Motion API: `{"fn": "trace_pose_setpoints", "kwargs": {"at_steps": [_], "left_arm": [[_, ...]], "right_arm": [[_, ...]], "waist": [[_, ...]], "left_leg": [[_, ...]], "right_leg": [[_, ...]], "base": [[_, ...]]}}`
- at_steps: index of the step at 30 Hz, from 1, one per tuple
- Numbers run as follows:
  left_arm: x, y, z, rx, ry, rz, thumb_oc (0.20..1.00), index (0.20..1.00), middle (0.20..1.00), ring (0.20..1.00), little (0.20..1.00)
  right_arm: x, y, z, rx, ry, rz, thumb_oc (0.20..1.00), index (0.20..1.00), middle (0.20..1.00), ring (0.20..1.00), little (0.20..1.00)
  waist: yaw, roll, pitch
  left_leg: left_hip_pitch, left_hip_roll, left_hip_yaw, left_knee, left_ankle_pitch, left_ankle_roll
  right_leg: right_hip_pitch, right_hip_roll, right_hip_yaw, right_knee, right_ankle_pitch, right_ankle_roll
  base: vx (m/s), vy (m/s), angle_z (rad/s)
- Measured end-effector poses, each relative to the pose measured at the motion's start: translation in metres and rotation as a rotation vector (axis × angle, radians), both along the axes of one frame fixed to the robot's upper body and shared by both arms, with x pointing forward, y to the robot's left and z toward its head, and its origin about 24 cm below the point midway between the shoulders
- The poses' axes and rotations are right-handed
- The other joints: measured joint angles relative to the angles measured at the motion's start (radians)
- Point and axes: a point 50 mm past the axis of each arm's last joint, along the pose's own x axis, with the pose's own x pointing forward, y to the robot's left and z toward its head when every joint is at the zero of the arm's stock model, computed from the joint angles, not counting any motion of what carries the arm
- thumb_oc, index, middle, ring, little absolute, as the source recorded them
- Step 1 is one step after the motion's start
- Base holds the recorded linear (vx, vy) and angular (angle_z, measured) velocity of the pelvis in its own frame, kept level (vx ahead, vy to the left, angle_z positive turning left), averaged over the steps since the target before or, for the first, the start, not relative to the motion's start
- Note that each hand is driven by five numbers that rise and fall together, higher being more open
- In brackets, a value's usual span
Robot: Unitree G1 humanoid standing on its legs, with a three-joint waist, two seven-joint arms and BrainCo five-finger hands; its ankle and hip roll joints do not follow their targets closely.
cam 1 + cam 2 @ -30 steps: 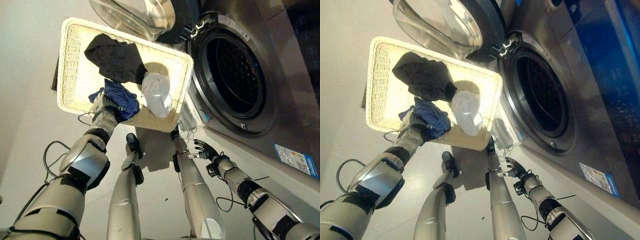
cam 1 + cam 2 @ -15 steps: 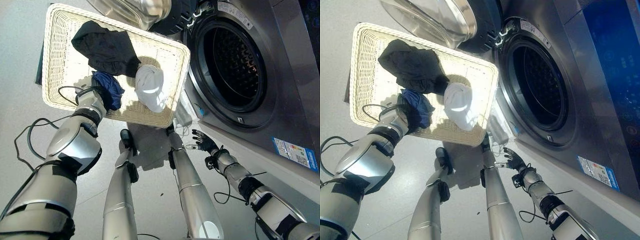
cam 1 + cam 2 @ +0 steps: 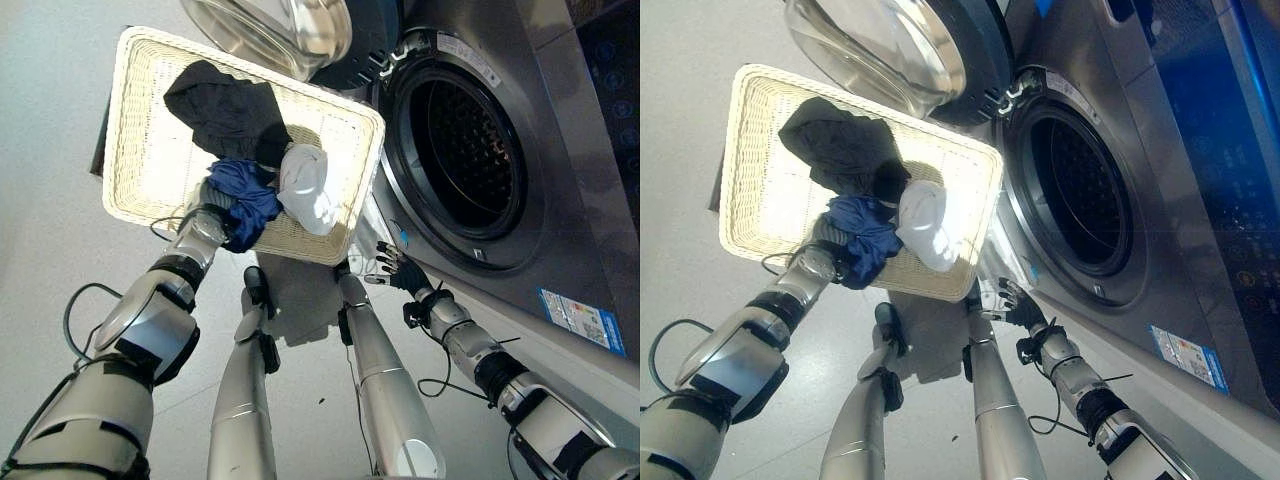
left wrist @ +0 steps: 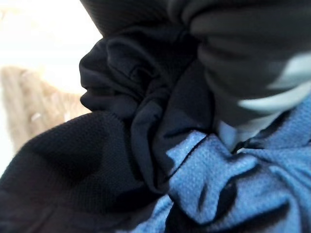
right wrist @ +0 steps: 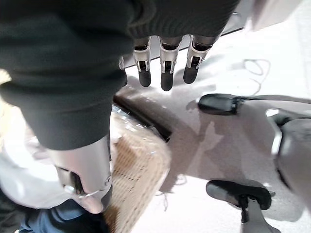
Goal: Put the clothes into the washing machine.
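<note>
A cream wicker basket (image 3: 135,130) stands on the floor left of the washing machine. It holds a black garment (image 3: 225,105), a blue garment (image 3: 248,195) and a white garment (image 3: 308,185). My left hand (image 3: 203,228) reaches into the basket's near side and is shut on the blue garment (image 4: 228,184), which bunches up round it against the black cloth (image 4: 131,97). My right hand (image 3: 398,270) hangs open by the basket's near right corner, below the washer's round opening (image 3: 465,150). Its fingers (image 5: 166,73) are straight and hold nothing.
The washer's glass door (image 3: 270,30) is swung open above the basket's far side. A clear plastic wrapper (image 3: 370,228) lies between the basket and the washer's front. Pale floor spreads to the left of the basket.
The camera has shifted. My right hand has risen toward the basket's near right corner. The blue garment is bunched higher on my left hand, closer to the white one.
</note>
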Motion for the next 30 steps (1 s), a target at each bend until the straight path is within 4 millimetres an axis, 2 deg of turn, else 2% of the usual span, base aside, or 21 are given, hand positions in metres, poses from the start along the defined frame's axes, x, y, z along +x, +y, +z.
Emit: {"fn": "trace_pose_setpoints", "kwargs": {"at_steps": [1,3,4,5,7,8,10,13,14,15,19,24,26,30], "left_arm": [[-0.041,-0.008,-0.04,-0.146,-0.075,0.024,0.2,0.2,0.2,0.2,0.2],[-0.041,-0.008,-0.04,-0.146,-0.075,0.024,0.2,0.2,0.2,0.2,0.2],[-0.082,0.031,-0.102,-0.102,0.116,0.23,0.2,0.2,0.2,0.2,0.2],[-0.09,0.036,-0.108,-0.109,0.127,0.258,0.2,0.2,0.2,0.2,0.2],[-0.105,0.031,-0.123,-0.136,0.147,0.281,0.2,0.2,0.2,0.2,0.2],[-0.101,0.025,-0.124,-0.115,0.159,0.248,0.2,0.2,0.2,0.2,0.2],[-0.09,0.016,-0.113,-0.126,0.114,0.194,0.2,0.2,0.2,0.2,0.2],[-0.067,-0.005,-0.079,-0.16,-0.016,0.039,0.2,0.2,0.2,0.2,0.2],[-0.067,-0.005,-0.079,-0.16,-0.016,0.039,0.2,0.2,0.2,0.2,0.2],[-0.057,-0.016,-0.059,-0.176,-0.082,-0.057,0.2,0.2,0.2,0.2,0.2],[-0.047,-0.047,-0.029,-0.164,-0.147,-0.303,0.2,0.2,0.2,0.2,0.2],[-0.045,-0.071,-0.02,-0.146,-0.108,-0.531,0.2,0.2,0.2,0.2,0.2],[-0.045,-0.075,-0.02,-0.162,-0.084,-0.597,0.2,0.2,0.2,0.2,0.2],[-0.043,-0.076,-0.014,-0.196,-0.061,-0.681,0.2,0.2,0.2,0.2,0.2]], "right_arm": [[-0.02,-0.013,0.009,0.109,-0.099,-0.1,1.0,1.0,1.0,1.0,1.0],[-0.02,-0.013,0.009,0.109,-0.099,-0.1,1.0,1.0,1.0,1.0,1.0],[-0.005,-0.031,0.017,0.129,-0.137,-0.257,1.0,1.0,1.0,1.0,1.0],[-0.002,-0.032,0.025,0.148,-0.164,-0.279,1.0,1.0,1.0,1.0,1.0],[-0.006,-0.041,0.039,0.17,-0.24,-0.354,1.0,1.0,1.0,1.0,1.0],[-0.004,-0.041,0.043,0.158,-0.262,-0.358,1.0,1.0,1.0,1.0,1.0],[0.001,-0.033,0.05,0.158,-0.287,-0.333,1.0,1.0,1.0,1.0,1.0],[0.006,-0.015,0.058,0.134,-0.314,-0.266,1.0,1.0,1.0,1.0,1.0],[0.006,-0.015,0.058,0.134,-0.314,-0.266,1.0,1.0,1.0,1.0,1.0],[0.008,-0.008,0.06,0.113,-0.31,-0.23,1.0,1.0,1.0,1.0,1.0],[0.009,0.0,0.058,0.054,-0.293,-0.162,1.0,1.0,1.0,1.0,1.0],[0.014,0.019,0.065,-0.085,-0.296,0.028,1.0,1.0,1.0,1.0,1.0],[0.016,0.027,0.068,-0.183,-0.284,0.14,1.0,1.0,1.0,1.0,1.0],[0.02,0.033,0.071,-0.262,-0.252,0.246,1.0,1.0,1.0,1.0,1.0]], "waist": [[0.072,0.035,-0.02],[0.072,0.035,-0.02],[0.173,0.042,-0.074],[0.174,0.043,-0.075],[0.153,0.062,-0.064],[0.152,0.065,-0.06],[0.156,0.063,-0.053],[0.152,0.071,-0.012],[0.152,0.071,-0.012],[0.153,0.073,-0.005],[0.15,0.081,0.007],[0.152,0.083,0.008],[0.154,0.085,0.008],[0.159,0.088,0.011]], "left_leg": [[0.108,0.018,-0.061,-0.072,0.022,-0.044],[0.108,0.018,-0.061,-0.072,0.022,-0.044],[0.114,0.005,-0.066,-0.058,-0.003,-0.05],[0.117,0.002,-0.068,-0.074,0.012,-0.028],[0.141,-0.006,-0.064,-0.119,0.055,-0.013],[0.144,-0.007,-0.063,-0.12,0.057,-0.01],[0.145,-0.01,-0.063,-0.132,0.065,-0.009],[0.176,-0.012,-0.057,-0.172,0.091,-0.007],[0.176,-0.012,-0.057,-0.172,0.091,-0.007],[0.185,-0.01,-0.057,-0.19,0.101,-0.009],[0.212,-0.003,-0.055,-0.212,0.11,-0.007],[0.222,0.003,-0.056,-0.22,0.114,-0.008],[0.222,0.003,-0.06,-0.22,0.114,-0.008],[0.224,0.005,-0.072,-0.22,0.116,-0.011]], "right_leg": [[0.115,0.013,-0.087,-0.006,-0.053,-0.032],[0.115,0.013,-0.087,-0.006,-0.053,-0.032],[0.109,0.007,-0.103,0.009,-0.073,-0.052],[0.108,0.009,-0.107,0.005,-0.059,-0.044],[0.131,-0.003,-0.127,-0.005,-0.049,-0.047],[0.147,-0.004,-0.127,-0.01,-0.058,-0.034],[0.147,-0.008,-0.128,-0.014,-0.054,-0.029],[0.167,-0.012,-0.128,-0.036,-0.036,-0.026],[0.167,-0.012,-0.128,-0.036,-0.036,-0.026],[0.175,-0.009,-0.13,-0.048,-0.029,-0.026],[0.203,-0.002,-0.132,-0.077,-0.018,-0.029],[0.223,0.004,-0.141,-0.102,-0.009,-0.034],[0.226,0.004,-0.146,-0.102,-0.009,-0.035],[0.237,0.004,-0.162,-0.104,-0.011,-0.034]], "base": [[-0.03,-0.042,0.73],[-0.05,-0.05,0.59],[-0.07,-0.059,0.43],[-0.09,-0.053,0.53],[-0.02,0.012,0.43],[-0.01,0.011,0.45],[-0.01,0.019,0.15],[-0.01,0.014,-0.03],[-0.01,0.026,-0.03],[0.0,0.0,0.0],[-0.01,0.012,-0.03],[0.0,0.0,0.0],[0.0,-0.022,0.07],[0.01,-0.059,0.1]]}}
